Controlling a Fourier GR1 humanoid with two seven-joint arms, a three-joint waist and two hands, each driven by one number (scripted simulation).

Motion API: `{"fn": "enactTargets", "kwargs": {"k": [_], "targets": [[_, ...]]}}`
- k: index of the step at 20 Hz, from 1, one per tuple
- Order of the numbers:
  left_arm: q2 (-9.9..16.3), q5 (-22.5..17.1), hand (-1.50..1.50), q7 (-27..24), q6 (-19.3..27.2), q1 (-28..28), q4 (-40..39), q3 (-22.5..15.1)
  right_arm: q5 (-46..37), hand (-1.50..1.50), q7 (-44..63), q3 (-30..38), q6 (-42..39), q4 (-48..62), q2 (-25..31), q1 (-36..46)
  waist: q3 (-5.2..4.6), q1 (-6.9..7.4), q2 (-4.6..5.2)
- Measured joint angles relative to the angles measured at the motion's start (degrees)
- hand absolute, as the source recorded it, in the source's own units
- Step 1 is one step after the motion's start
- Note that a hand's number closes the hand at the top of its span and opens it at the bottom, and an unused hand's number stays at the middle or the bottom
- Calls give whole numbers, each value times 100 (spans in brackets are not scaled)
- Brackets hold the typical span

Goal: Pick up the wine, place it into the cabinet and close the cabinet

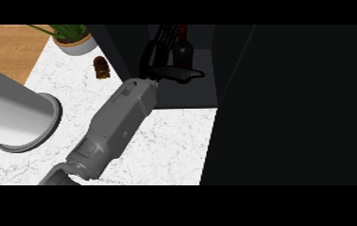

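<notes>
Reaching arm: left hand (162, 55) stretched up into the dark cabinet (230, 102), fingers straight beside the wine (182, 47), thumb sticking out right.
Wine: inside the cabinet opening, standing upright, neck up.
Tabletop (167, 140): white marble, plant pot (75, 44) top-left.

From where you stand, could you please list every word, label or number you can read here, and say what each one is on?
No text can be read anywhere in this view.
Wine bottle, inside the open cabinet by the hand: dark, with no label legible.
Small brown object on the counter: no legible marking.
Plant pot and grey cylinder: plain, no writing.
</notes>
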State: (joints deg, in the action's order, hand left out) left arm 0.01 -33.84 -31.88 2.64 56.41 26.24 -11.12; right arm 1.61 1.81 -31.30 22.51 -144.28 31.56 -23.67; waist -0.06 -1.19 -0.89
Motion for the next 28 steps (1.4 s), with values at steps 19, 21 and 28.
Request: {"fn": "enactTargets", "kwargs": {"k": [19, 21, 28], "targets": [[359, 23, -150, 807, 485, -3449, 4086, -1308, -26, -150, -24, 198, 86, 1, 157, -63, 4, 182, 12], [443, 11, -150, 826, 440, -3804, 4455, -1372, -21, -150, -77, 292, 28, 2, 212, -91, 5, 157, 24], [865, -136, -150, 780, 120, -4826, 5374, -1352, -13, -150, -66, 310, -311, -1, 494, -86, 4, 111, 46]]}}
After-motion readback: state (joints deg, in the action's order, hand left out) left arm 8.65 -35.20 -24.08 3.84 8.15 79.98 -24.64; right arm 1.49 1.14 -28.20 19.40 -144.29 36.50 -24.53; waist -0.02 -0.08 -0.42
